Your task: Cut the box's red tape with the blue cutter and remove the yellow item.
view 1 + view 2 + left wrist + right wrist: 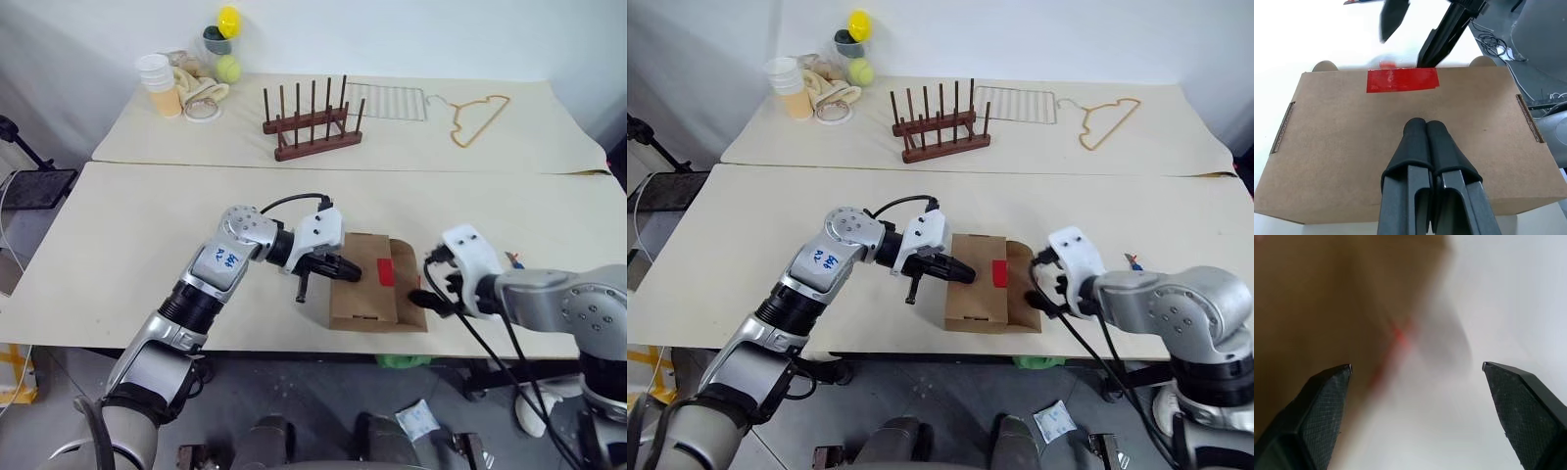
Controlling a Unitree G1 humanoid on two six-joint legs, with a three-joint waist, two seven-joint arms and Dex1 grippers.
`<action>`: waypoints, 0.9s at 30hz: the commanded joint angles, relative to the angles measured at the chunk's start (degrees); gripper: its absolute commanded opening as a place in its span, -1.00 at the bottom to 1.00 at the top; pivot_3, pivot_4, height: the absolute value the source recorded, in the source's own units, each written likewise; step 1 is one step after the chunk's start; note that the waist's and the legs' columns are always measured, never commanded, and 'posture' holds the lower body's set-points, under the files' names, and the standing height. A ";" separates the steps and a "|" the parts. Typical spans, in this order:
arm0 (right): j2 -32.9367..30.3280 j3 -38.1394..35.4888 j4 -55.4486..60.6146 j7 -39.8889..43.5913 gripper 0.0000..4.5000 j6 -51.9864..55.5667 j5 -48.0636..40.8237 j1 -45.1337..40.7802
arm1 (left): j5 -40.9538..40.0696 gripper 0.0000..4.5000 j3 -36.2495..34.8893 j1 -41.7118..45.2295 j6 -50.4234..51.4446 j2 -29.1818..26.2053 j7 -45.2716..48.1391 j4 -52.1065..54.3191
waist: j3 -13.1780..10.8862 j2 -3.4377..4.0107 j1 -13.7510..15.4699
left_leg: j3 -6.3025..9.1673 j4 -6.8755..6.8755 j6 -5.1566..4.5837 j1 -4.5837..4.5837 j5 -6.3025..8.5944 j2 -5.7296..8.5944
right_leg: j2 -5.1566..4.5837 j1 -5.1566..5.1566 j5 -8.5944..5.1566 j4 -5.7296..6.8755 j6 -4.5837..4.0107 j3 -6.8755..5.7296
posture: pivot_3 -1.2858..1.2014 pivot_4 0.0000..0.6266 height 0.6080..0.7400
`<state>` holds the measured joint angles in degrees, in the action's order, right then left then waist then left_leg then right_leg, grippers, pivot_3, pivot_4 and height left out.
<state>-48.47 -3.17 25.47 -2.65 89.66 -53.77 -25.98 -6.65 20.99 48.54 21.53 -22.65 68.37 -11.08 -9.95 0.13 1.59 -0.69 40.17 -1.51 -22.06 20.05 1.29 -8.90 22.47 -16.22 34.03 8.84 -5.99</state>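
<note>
Box: small brown cardboard box (367, 284) at the cream worktop's (147, 255) near edge, red tape (385, 271) on top.
Left end effector (345, 268): clenched, empty, over the box.
Right end effector (428, 298): released, beside the box.

Left gripper (345, 267): two black fingers, white housing behind them, black cable looping above. Behind that, a silver arm shell with blue handwritten marks. Right gripper (423, 297): black textured fingers (1317, 416), white housing, black cables trailing below, silver forearm with screws.
</note>
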 commanded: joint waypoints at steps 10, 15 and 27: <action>-1.49 -3.69 3.92 11.54 0.99 -7.35 7.10 2.63 | 1.72 -1.00 1.92 -1.49 1.66 -0.22 -0.19 -0.99 | 0.03 0.05 0.01 | 0.05 -0.01 -0.01 0.03 -0.01 -0.01 | 0.01 0.00 0.00 0.00 0.00 0.04 | 0.03 -0.52 1.00; -3.60 -13.45 -1.61 21.68 0.99 -1.60 -0.03 0.26 | 1.83 -1.00 1.85 -1.18 0.47 -0.74 0.58 -1.54 | 0.03 0.04 -0.03 | 0.05 0.00 -0.01 0.03 -0.01 -0.02 | 0.01 -0.01 0.00 -0.01 0.00 0.03 | 0.03 -0.52 1.00; 5.88 -14.82 -24.36 21.13 0.99 2.84 -11.28 -6.19 | 1.88 -1.00 1.86 -0.83 0.03 -0.86 0.88 -1.77 | 0.04 0.04 -0.06 | 0.05 -0.01 -0.01 0.05 -0.01 -0.02 | 0.00 -0.01 0.00 0.02 0.00 0.03 | 0.03 -0.52 1.00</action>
<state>-41.84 -17.61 1.03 18.32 92.22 -63.17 -31.58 -6.68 21.03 48.84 20.72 -22.67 68.97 -11.76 -9.91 0.17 1.53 -0.63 40.16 -1.51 -22.01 20.04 1.26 -8.90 22.46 -16.22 34.05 8.84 -5.96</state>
